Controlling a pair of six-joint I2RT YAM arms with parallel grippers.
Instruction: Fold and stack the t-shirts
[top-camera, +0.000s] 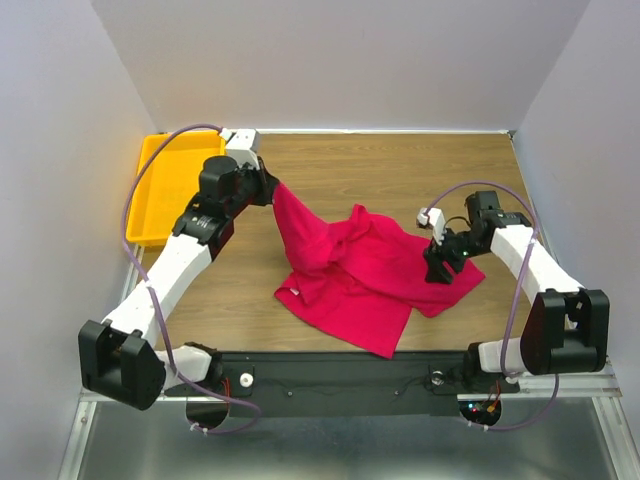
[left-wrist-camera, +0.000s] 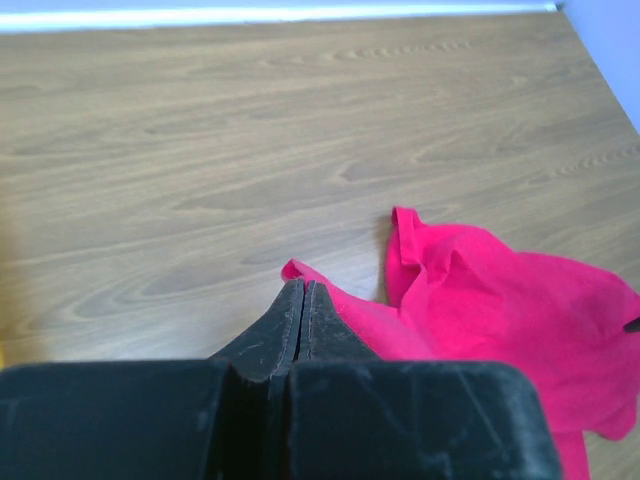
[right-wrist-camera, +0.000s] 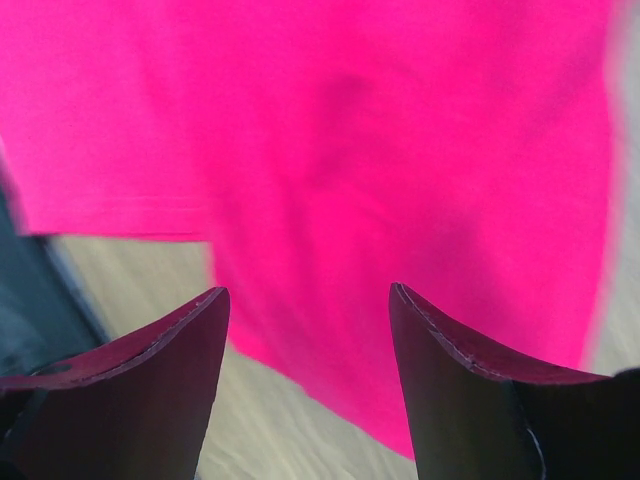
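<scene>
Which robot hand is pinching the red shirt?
The left gripper: it is shut on an edge of the t-shirt and holds that edge up. The right gripper hangs over the cloth with its jaws wide apart, holding nothing.

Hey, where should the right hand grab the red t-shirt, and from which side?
Probably the t-shirt at its right edge, lying flat on the table beneath the open right hand. Come down from above, pinching that edge. The left hand is shut on the opposite corner and holds it lifted, so a grip here would spread the cloth between them.
</scene>
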